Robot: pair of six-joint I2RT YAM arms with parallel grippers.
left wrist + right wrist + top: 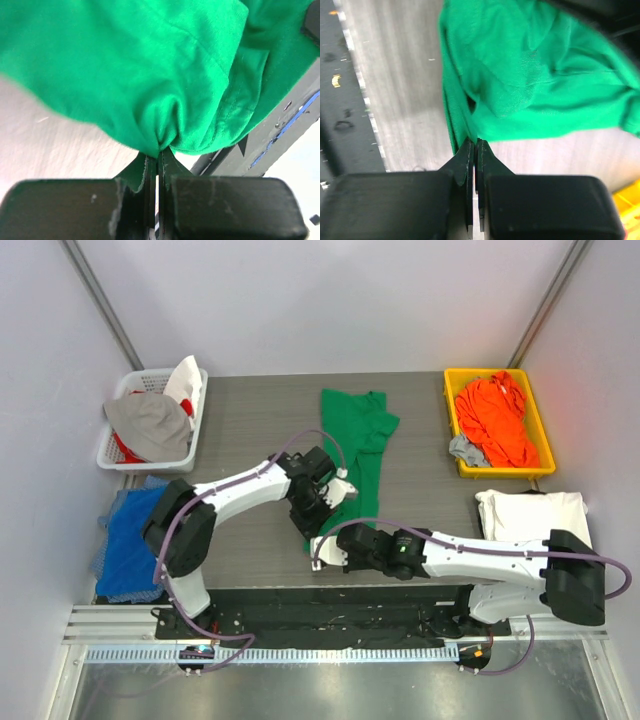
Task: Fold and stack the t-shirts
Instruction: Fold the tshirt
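Left gripper: jaws pressed together, pinching a fold of the bright green soft cotton t-shirt. Right gripper: jaws likewise clamped on the shirt's edge. The shirt lies lengthwise mid-way across the grey wood-grain table, its near end bunched at both grippers.

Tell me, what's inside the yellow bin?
An orange shirt fills the yellow bin, with a grey cloth at one corner. Anything under them is covered.

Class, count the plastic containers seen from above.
2: a white slotted plastic basket at the table's far left corner, a yellow plastic bin at its far right. None appears hidden.
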